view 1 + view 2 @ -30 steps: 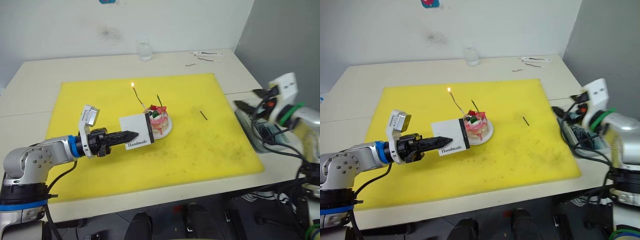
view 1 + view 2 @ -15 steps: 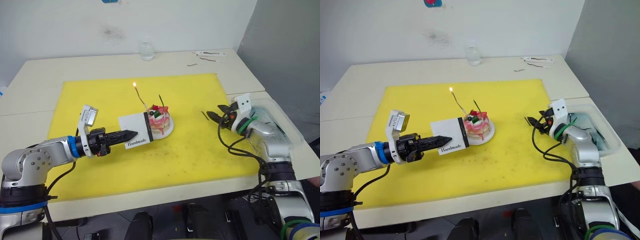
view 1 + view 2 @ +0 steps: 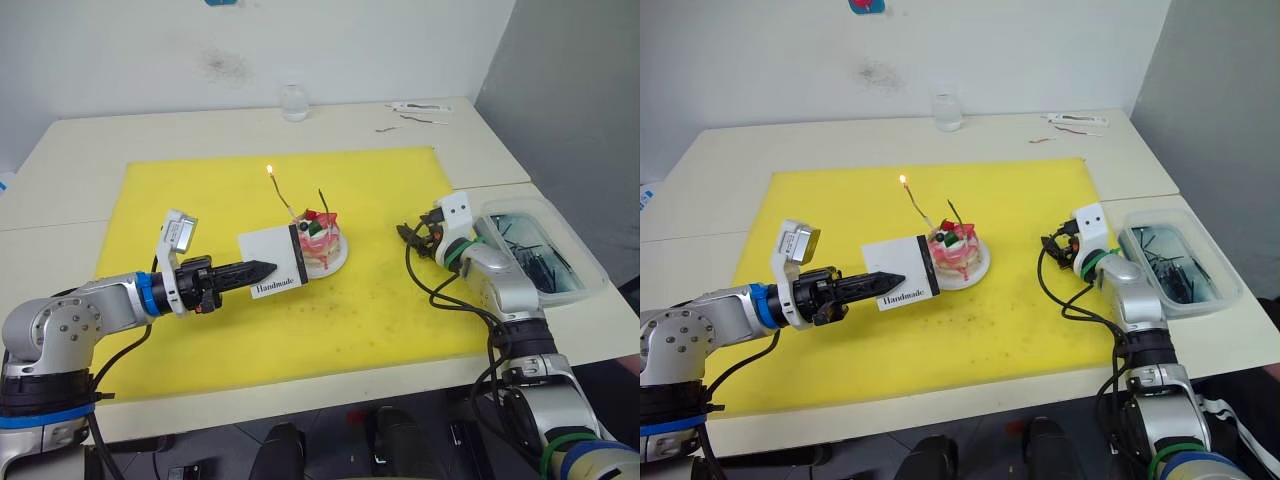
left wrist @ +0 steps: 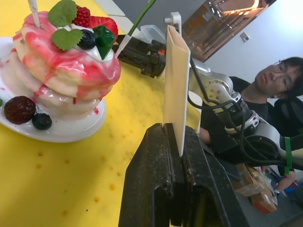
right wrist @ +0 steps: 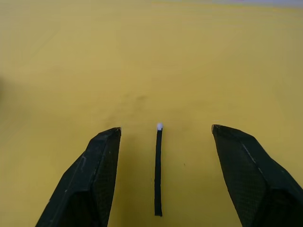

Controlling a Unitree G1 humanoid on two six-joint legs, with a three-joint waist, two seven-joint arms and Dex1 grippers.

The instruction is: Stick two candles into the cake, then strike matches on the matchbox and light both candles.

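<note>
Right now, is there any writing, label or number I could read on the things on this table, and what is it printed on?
"Handmade": small dark print on the white face of the matchbox, which the left gripper holds beside the cake.
Nothing else carries readable text; the packet at the table's far edge is too small to read.

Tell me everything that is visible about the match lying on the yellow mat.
The match is a short, thin, straight dark stick with a small pale head at one end. It lies flat on the yellow mat, to the right of the cake and apart from it. The right gripper is at it, fingers open on either side, not touching it. It looks unlit.
</note>
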